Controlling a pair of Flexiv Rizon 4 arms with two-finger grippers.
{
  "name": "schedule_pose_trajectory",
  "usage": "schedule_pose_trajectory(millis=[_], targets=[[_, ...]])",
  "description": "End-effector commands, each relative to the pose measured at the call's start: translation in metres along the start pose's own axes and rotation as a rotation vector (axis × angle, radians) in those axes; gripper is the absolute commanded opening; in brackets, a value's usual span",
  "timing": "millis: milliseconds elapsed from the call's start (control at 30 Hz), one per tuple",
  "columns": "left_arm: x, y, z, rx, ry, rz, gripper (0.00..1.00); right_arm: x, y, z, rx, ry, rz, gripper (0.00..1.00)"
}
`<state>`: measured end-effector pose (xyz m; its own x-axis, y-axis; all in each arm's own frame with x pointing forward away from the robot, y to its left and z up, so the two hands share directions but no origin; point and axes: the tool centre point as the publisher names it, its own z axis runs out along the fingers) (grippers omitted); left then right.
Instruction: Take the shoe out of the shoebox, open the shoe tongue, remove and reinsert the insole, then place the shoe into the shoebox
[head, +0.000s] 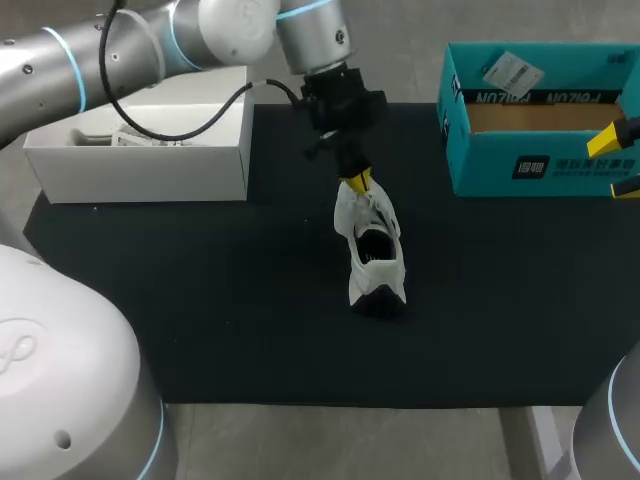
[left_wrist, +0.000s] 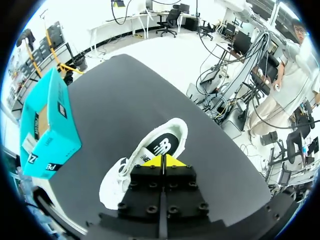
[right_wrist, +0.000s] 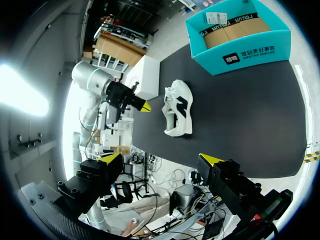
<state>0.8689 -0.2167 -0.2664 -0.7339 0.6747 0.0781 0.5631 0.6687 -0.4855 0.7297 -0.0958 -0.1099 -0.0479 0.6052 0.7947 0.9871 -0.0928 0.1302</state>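
Note:
A white shoe (head: 372, 250) with a black side logo rests on the black mat, near the middle. My left gripper (head: 358, 183) hangs shut just over the shoe's far end, its yellow tips pressed together with nothing between them. From the left wrist, the shoe (left_wrist: 150, 155) lies directly under that gripper (left_wrist: 162, 161). In the right wrist view a small gap separates the left gripper (right_wrist: 145, 106) from the shoe (right_wrist: 177, 110). The open teal shoebox (head: 540, 150) stands at the back right. Beside it my right gripper (head: 620, 162) is open and empty, far from the shoe (right_wrist: 161, 159).
A white open box (head: 140, 160) holding pale items sits at the back left of the black mat (head: 220, 300). The teal shoebox (right_wrist: 240, 42) has a cardboard floor and a paper tag inside. The mat's front half is bare cloth.

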Motion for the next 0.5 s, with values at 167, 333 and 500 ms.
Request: schedule_pose_trajectory(millis=[167,333,500], targets=[[0.007,0.002,0.003,0.009,-0.033,0.003,0.00,0.000,0.000,0.000,0.000,-0.002,0.001,1.00],[0.007,0.002,0.003,0.009,-0.033,0.003,0.00,0.000,0.000,0.000,0.000,-0.002,0.001,1.00],[0.015,-0.021,0.007,-0.149,-0.168,-0.496,0.00,0.000,0.000,0.000,0.000,-0.002,0.001,1.00]])
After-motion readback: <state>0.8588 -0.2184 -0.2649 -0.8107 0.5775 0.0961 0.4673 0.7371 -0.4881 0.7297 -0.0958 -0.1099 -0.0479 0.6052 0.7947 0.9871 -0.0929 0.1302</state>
